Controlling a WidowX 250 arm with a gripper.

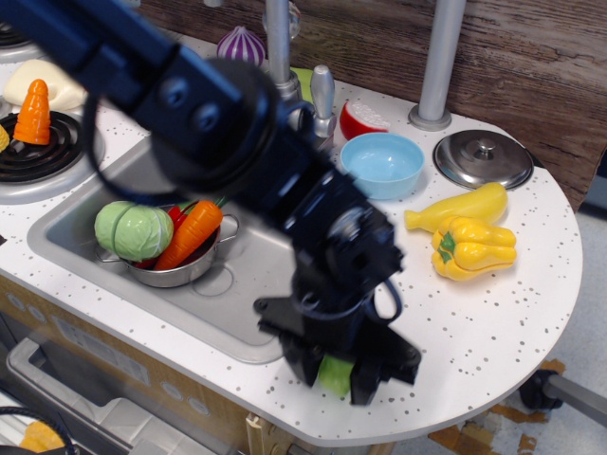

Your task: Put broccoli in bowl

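Note:
The broccoli point(335, 373) is a small lumpy light-green toy at the front edge of the white counter, mostly hidden between my fingers. My black gripper point(339, 378) is shut on it, just off the counter or barely touching it. The light-blue bowl point(381, 164) stands empty at the back of the counter, to the right of the tap and well behind my gripper.
A steel lid point(483, 158) lies right of the bowl. A yellow pepper point(473, 248) and a yellow squash point(457, 208) lie at the right. The sink point(237, 284) holds a metal pot point(180, 270) with a cabbage point(134, 230) and a carrot point(189, 233). The tap point(285, 90) stands behind the sink.

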